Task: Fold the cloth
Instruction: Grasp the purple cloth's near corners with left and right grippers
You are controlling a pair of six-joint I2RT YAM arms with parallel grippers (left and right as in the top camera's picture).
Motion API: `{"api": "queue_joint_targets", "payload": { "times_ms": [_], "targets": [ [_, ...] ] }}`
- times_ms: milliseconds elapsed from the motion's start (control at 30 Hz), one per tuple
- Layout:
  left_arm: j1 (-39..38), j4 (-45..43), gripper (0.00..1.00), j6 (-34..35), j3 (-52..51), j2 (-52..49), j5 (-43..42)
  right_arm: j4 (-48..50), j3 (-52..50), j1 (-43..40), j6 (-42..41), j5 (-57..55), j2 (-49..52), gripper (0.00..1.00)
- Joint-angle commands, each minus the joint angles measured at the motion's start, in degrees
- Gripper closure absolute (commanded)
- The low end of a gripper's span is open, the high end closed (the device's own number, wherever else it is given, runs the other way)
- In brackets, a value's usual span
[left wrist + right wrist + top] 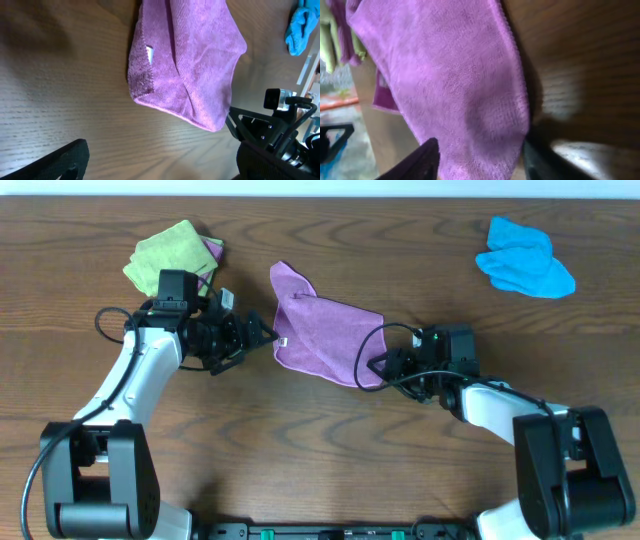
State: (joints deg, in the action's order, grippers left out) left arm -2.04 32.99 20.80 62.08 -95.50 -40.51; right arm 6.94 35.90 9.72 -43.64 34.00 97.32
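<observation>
The lilac cloth (325, 330) lies crumpled and partly folded at the table's middle, with a flap pointing up at its far left. My left gripper (262, 337) is open, just left of the cloth's left edge. In the left wrist view the cloth (185, 60) lies ahead of the open fingers (160, 167), with bare wood between them. My right gripper (380, 366) is at the cloth's near right corner. In the right wrist view its fingers (480, 162) are spread apart, with the cloth's corner (455, 85) between them.
A lime-green cloth (170, 258) with a purple piece beside it lies at the back left, behind the left arm. A bright blue cloth (525, 258) lies at the back right and also shows in the left wrist view (301, 30).
</observation>
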Motion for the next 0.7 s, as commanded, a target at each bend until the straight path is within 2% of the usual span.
{"api": "queue_joint_targets", "payload": {
  "times_ms": [0, 167, 200, 667],
  "targets": [
    [-0.2, -0.5, 0.05, -0.2, 0.7, -0.9, 2.2, 0.1, -0.4, 0.5, -0.7, -2.8, 1.7, 0.56],
    [-0.3, -1.6, 0.04, -0.1, 0.7, -2.8, 2.6, 0.1, -0.4, 0.5, -0.6, -3.3, 1.7, 0.96],
    [-0.3, -1.8, 0.05, 0.0, 0.7, -3.6, 2.6, 0.2, -0.4, 0.4, -0.6, -3.3, 1.7, 0.99],
    [-4.4, -9.0, 0.04, 1.4, 0.7, -13.3, 0.0, 0.8, -0.4, 0.4, -0.5, -0.9, 1.7, 0.99]
  ]
}}
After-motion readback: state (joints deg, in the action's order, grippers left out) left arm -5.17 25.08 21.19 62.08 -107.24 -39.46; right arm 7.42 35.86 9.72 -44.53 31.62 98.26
